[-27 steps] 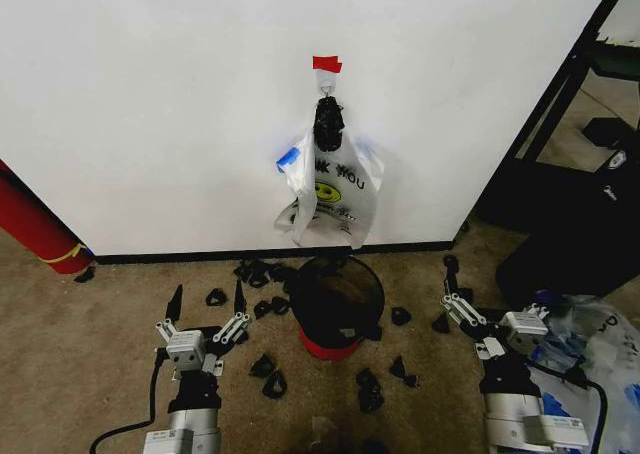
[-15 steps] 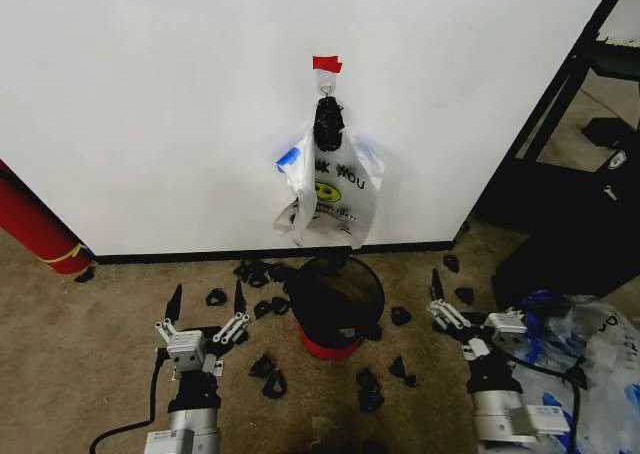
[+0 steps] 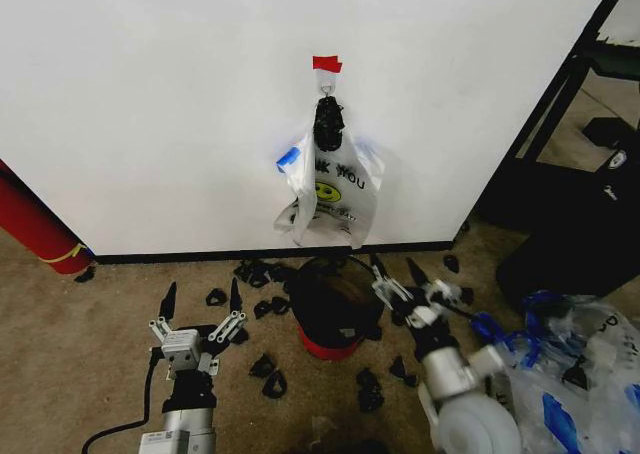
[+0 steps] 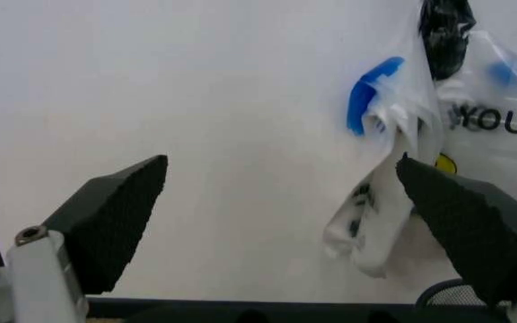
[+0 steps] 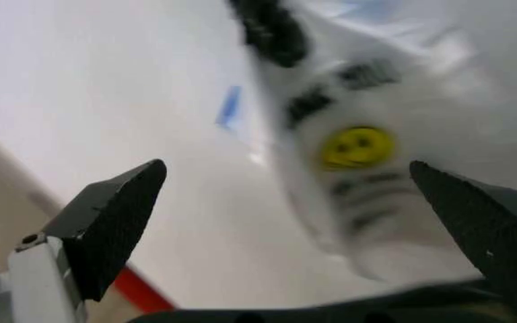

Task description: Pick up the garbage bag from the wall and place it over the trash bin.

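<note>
We have barely begun: the garbage bag (image 3: 333, 189) hangs from its hook on the far wall (image 3: 150, 94), untouched, directly above the trash bin (image 3: 337, 304) on the floor. Our right pincer (image 3: 400, 276), fingers spread apart and holding nothing, reaches up beside the bin's right rim, aimed at the bag. Our left pincer (image 3: 200, 302), also apart and empty, waits low at near left. Grasping, unhooking and fitting the bag over the bin all remain.

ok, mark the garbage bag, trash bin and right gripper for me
garbage bag (image 3: 335, 194), head view, on its printed front by the smiley.
trash bin (image 3: 322, 296), head view, on its dark inside near the rim.
right gripper (image 3: 397, 267), head view, midway between its open fingertips.
</note>
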Available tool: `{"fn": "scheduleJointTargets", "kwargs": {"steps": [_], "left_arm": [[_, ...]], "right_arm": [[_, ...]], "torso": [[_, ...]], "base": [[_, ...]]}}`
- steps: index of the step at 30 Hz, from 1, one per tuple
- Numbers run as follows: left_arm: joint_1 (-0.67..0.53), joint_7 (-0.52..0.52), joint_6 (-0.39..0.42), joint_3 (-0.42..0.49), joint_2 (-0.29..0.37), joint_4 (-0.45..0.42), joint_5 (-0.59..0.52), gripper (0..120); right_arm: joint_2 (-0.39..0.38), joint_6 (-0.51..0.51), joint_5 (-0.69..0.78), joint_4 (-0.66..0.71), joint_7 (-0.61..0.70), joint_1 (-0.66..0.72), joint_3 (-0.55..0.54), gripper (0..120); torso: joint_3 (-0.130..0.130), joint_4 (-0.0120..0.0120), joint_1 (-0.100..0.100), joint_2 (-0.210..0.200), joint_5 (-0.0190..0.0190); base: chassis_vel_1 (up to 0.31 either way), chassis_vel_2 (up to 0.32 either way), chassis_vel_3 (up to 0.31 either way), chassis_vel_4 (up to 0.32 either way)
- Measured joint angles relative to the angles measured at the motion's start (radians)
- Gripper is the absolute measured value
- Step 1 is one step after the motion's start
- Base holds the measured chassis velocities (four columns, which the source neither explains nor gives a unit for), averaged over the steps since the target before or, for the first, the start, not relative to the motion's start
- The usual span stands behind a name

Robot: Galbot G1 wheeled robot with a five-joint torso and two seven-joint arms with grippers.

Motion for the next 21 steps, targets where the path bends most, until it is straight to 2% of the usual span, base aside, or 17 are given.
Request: {"fn": "scheduleJointTargets", "kwargs": {"steps": [3,4,9,21], "left_arm": [[0.002,0.001,0.005,-0.001,-0.001,0.002,0.004,100],[0.002,0.001,0.005,-0.001,-0.001,0.002,0.004,100],[-0.003,0.003,0.012,-0.002,-0.008,0.025,0.01,100],[-0.012,0.008,0.026,-0.015,-0.01,0.04,0.0,100]], "right_arm": [[0.016,-0.012,0.078,-0.074,-0.08,0.104,-0.011,100],[0.016,-0.012,0.078,-0.074,-0.08,0.104,-0.011,100],[0.053,-0.02,0.17,-0.207,-0.102,0.275,-0.032,100],[0.112,-0.007,0.217,-0.489,-0.121,0.531,-0.071,100]], "torso": [[0.0,0.0001,0.0,0.0,0.0],[0.0,0.0001,0.0,0.0,0.0],[0.0,0.0002,0.0,0.0,0.0],[0.0,0.0002,0.0,0.0,-0.0002]], "base": [[0.0,0.0,0.0,0.0],[0.0,0.0,0.0,0.0],[0.0,0.0,0.0,0.0],[0.0,0.0,0.0,0.0]]}}
